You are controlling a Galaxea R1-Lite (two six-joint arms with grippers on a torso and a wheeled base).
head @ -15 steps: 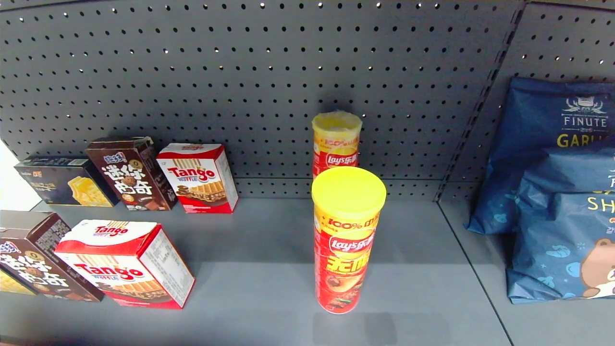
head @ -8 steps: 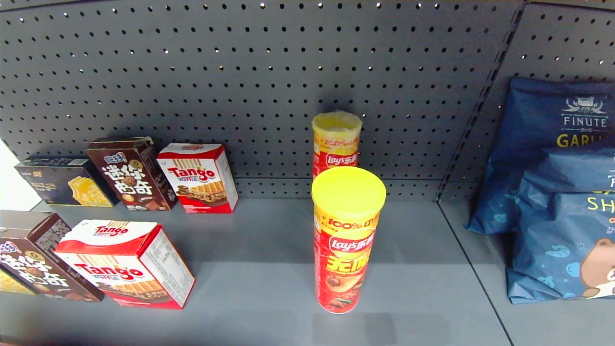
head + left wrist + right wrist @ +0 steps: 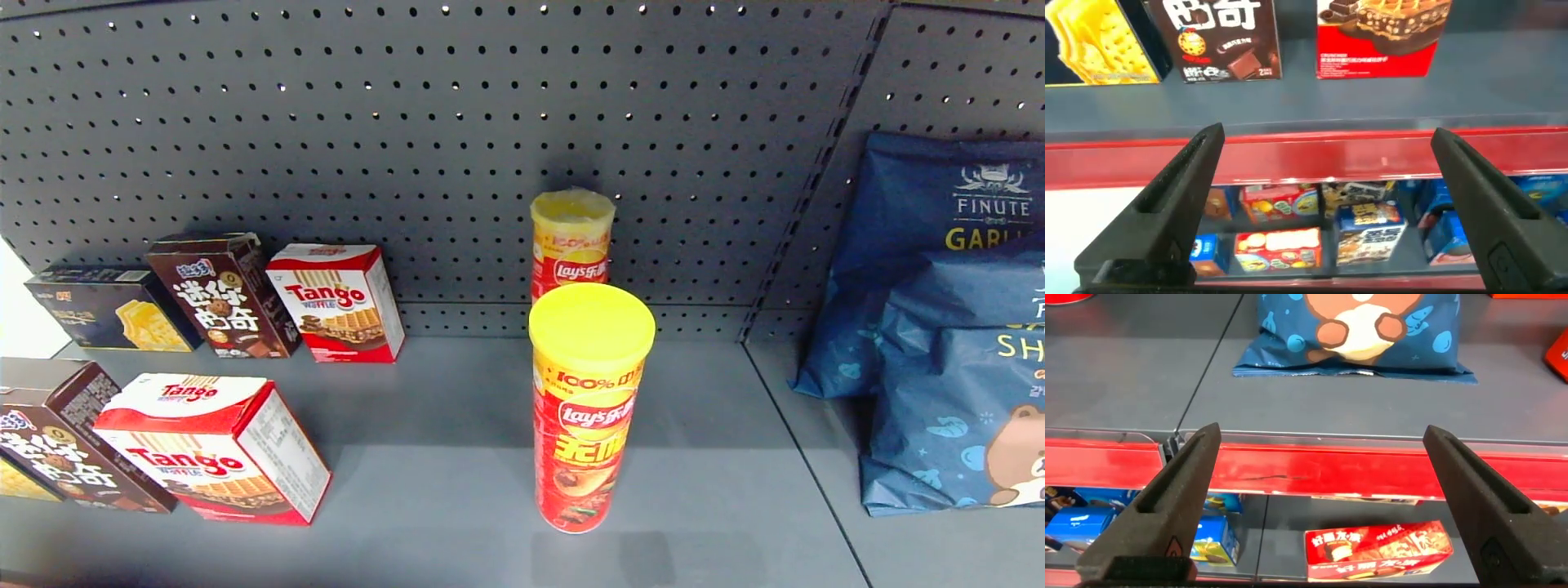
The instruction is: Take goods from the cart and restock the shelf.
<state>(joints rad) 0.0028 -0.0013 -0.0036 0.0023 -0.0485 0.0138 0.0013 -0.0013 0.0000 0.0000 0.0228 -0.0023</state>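
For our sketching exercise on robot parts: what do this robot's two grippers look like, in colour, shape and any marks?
The left gripper and the right gripper look alike. Each has two matte, dark grey fingers, broad at the base and tapering like a wedge to a blunt tip. Small embossed marks sit near the finger bases.

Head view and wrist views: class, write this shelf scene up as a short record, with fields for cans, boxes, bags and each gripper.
Cans: two upright, yellow-lidded; front can directly before rear can, which stands by the pegboard
Boxes: red wafer box and brown biscuit box in front, more behind, on the shelf at left
Bags: blue snack bags at right, front one bear-printed
Left gripper: open, empty, facing the red shelf edge
Right gripper: open, empty, facing the bear-printed bag
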